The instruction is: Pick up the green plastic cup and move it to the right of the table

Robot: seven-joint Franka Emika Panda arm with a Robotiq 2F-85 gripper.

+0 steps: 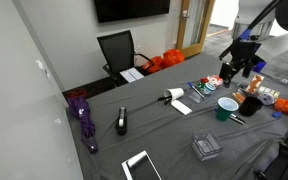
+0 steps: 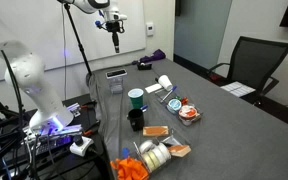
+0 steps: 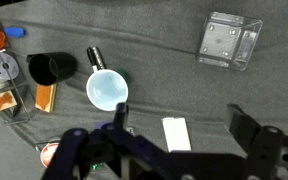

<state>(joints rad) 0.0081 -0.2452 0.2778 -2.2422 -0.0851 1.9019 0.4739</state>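
The green plastic cup stands upright on the dark grey table, whitish inside. It also shows in an exterior view and from above in the wrist view. A black cup stands close beside it. My gripper hangs high above the table, above the cup area, and also shows in an exterior view. In the wrist view its fingers are spread wide and empty, with the cup off to the left of them and a white card below between them.
A clear plastic box lies on the table, also in an exterior view. A purple umbrella, a black tool and a white tablet lie further along. Snack packets and tape rolls crowd the cup's end. A chair stands behind.
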